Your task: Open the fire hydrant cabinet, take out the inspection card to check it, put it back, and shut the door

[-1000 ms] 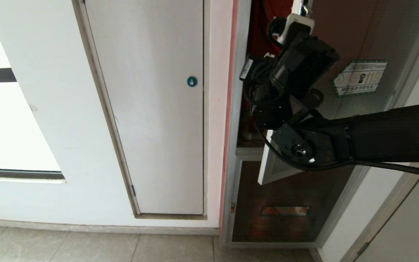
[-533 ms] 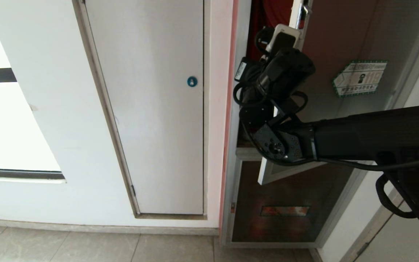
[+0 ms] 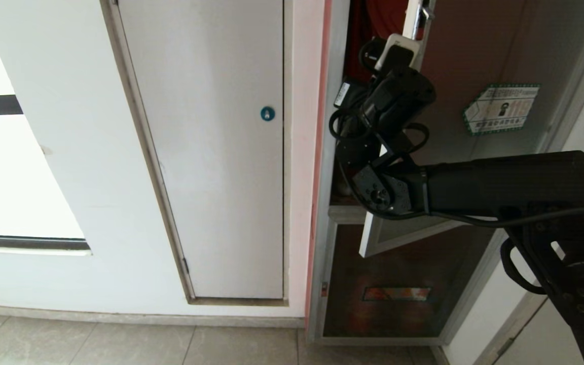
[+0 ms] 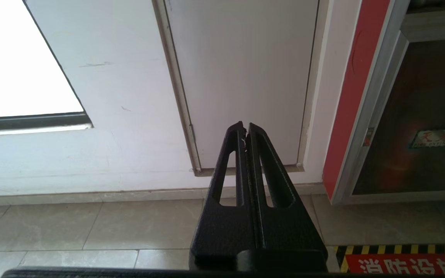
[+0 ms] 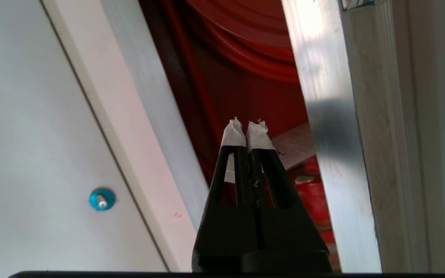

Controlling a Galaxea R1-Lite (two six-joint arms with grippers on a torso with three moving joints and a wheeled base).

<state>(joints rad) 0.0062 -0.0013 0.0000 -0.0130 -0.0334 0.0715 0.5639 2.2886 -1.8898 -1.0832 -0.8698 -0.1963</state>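
The fire hydrant cabinet (image 3: 333,152) stands with its door (image 3: 479,61) swung partly open, the hexagonal sticker (image 3: 501,109) facing me. My right arm (image 3: 500,187) reaches into the gap at the door's free edge. In the right wrist view my right gripper (image 5: 247,129) is shut and empty, its taped tips pointing between the cabinet frame (image 5: 157,127) and the door's silver edge (image 5: 326,135). Beyond the tips are the red hose reel (image 5: 245,38), the inspection card (image 5: 296,144) lying flat, and the red valve (image 5: 311,193) below it. My left gripper (image 4: 245,129) hangs shut and parked, low near the floor.
Left of the cabinet is a white-grey panel with a blue round lock (image 3: 267,113). Below the open door sits a smaller dark glass panel with a red label (image 3: 396,293). A bright window (image 3: 13,177) is at far left. A hazard-striped floor marking (image 4: 400,258) lies before the cabinet.
My right arm has shifted slightly left, still at the gap at the door's edge. The door and my left arm have not moved.
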